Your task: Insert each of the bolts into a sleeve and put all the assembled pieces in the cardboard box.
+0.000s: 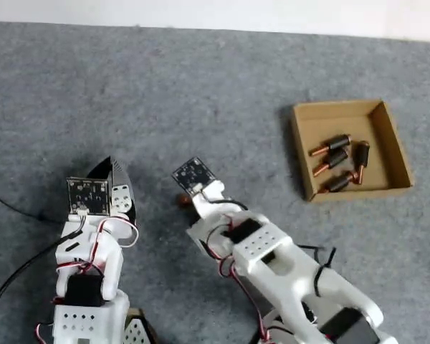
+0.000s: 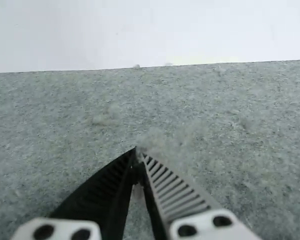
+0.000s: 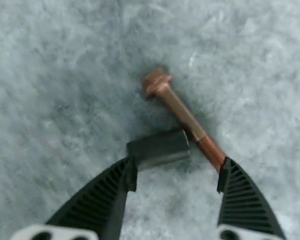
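Note:
A copper bolt [image 3: 182, 117] lies on the grey carpet, and a short black sleeve [image 3: 159, 148] lies crosswise against its shaft, not threaded over it. My right gripper [image 3: 176, 175] is open around both. One fingertip [image 3: 129, 172] touches the sleeve, and the other sits at the bolt's plain end. From above, the bolt's head [image 1: 180, 199] peeks out beside the right arm's wrist [image 1: 195, 176]. My left gripper [image 2: 138, 156] is shut and holds nothing; it hovers over bare carpet at the left [image 1: 113, 179]. The cardboard box [image 1: 387, 129] at the right holds several assembled pieces [image 1: 331, 146].
Grey carpet covers the whole table, up to a pale wall at the far edge [image 2: 150, 67]. Open carpet lies between the arms and the box. A black cable [image 1: 14, 276] trails from the left arm's wrist.

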`<act>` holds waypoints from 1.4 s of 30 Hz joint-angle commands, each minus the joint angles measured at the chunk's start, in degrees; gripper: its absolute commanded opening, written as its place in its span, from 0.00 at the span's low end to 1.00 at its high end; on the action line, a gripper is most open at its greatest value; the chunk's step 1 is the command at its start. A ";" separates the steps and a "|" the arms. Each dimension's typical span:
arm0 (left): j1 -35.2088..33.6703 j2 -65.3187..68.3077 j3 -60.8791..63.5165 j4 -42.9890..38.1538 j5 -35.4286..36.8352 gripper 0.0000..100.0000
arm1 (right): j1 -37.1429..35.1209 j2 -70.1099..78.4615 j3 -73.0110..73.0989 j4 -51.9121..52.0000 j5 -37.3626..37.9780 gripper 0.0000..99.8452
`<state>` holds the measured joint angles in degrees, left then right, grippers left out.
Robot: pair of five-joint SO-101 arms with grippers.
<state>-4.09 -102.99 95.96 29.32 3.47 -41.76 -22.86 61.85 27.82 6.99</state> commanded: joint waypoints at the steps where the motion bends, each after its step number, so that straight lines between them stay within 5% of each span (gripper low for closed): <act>1: -0.75 -0.84 0.57 -1.41 0.62 0.01 | -0.40 3.47 -3.47 0.22 0.79 0.23; 8: -0.66 -0.84 0.57 -1.41 0.70 0.01 | -0.22 14.46 -7.34 -1.71 8.26 0.23; 27: -0.57 -0.84 0.57 -1.41 0.70 0.01 | 3.12 17.45 -9.27 -1.45 8.44 0.23; 34: -0.48 -0.84 0.57 -1.41 0.70 0.01 | 3.91 17.45 -9.27 -1.63 8.70 0.06; 42: -0.48 -0.84 0.66 -1.41 0.70 0.01 | 7.96 17.45 -9.27 -1.71 8.70 0.05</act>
<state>-4.09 -102.99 95.96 29.32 3.47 -36.13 -5.71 52.70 26.24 14.99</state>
